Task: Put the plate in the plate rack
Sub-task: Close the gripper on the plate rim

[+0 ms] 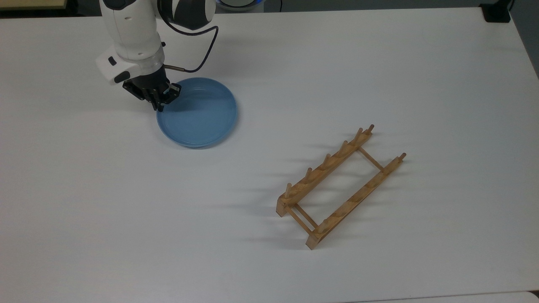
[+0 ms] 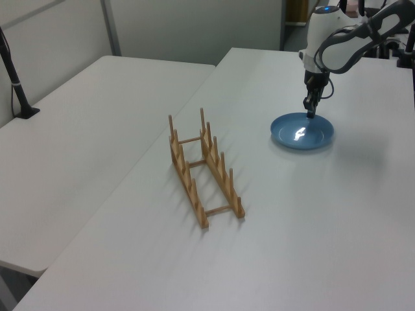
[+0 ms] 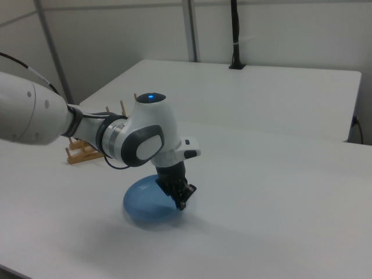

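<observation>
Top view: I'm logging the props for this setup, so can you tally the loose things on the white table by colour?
Blue: 1, the plate, with the gripper at its rim
Light wood: 1, the plate rack, with nothing in it
Total: 2 things on the table

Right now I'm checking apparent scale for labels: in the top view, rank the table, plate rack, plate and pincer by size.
1. table
2. plate rack, longest after the table
3. plate, smaller than the rack
4. pincer, smallest, at the plate's rim
</observation>
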{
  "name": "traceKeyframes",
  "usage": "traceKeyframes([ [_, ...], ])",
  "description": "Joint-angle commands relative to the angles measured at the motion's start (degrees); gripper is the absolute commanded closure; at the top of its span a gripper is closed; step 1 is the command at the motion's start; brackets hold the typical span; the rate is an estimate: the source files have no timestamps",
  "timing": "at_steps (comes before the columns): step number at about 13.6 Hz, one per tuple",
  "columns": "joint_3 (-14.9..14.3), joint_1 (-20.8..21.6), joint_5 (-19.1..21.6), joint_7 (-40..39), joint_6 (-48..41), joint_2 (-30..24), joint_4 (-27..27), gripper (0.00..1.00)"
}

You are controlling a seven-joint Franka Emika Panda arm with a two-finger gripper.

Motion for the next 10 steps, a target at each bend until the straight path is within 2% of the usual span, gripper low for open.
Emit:
traceKeyframes([
  [1,-0.04,0.32,-0.73,1.94,1.18,0.62,-0.25,1.00],
  [5,0.05,0.23,-0.56,2.11,0.47,-0.43,2.29,1.00],
  [10,0.75,0.75,-0.56,2.20,-1.46,-4.99,6.77,1.00],
])
